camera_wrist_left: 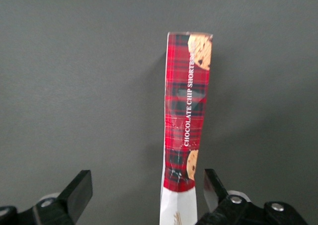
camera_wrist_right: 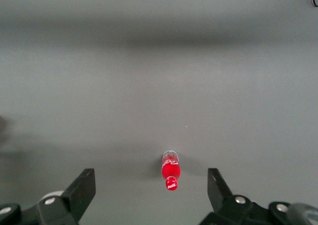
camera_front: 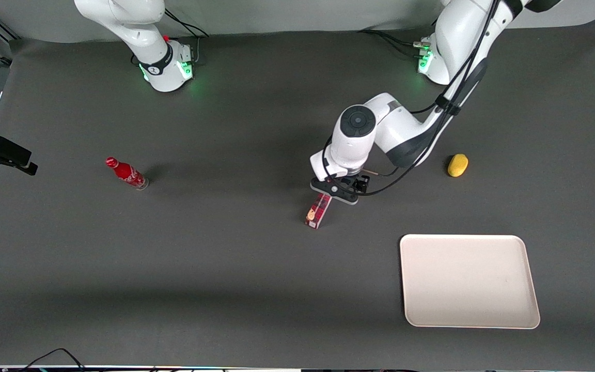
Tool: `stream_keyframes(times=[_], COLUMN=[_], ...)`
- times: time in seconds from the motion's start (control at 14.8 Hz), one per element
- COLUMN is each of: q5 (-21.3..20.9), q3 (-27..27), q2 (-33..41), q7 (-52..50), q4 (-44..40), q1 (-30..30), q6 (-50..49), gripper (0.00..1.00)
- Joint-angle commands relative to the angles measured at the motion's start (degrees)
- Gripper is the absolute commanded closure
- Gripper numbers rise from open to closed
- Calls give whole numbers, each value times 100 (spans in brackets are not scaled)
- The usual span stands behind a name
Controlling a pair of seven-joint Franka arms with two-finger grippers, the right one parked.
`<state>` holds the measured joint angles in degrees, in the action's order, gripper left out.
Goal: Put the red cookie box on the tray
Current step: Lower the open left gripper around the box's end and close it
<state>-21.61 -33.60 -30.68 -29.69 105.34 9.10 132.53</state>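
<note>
The gripper hangs over the red cookie box, apart from the tray.

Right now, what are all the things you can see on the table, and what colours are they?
red cookie box: one, dark-red plaid, lying on the table mid-table, not on the tray.
tray: one, cream-white, bare, nearer the front camera than the box, toward the working arm's end.
bottle: one, red, toward the parked arm's end of the table.
yellow lump: one, yellow, farther from the front camera than the tray.
table: one, dark grey.
gripper: one, black fingers, open, above the box, not clamped.
</note>
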Motion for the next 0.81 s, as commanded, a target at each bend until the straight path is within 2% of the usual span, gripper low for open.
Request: stream_keyframes(times=[0.0, 0.54, 0.74], q5=[-282, -300, -667], q3=[-24, -103, -103], q2=[-288, -561, -754], q7=[-484, -591, -871], q4=[-22, -31, -31], q1=[4, 118, 162], q6=[334, 590, 731], gripper=[0, 0, 0])
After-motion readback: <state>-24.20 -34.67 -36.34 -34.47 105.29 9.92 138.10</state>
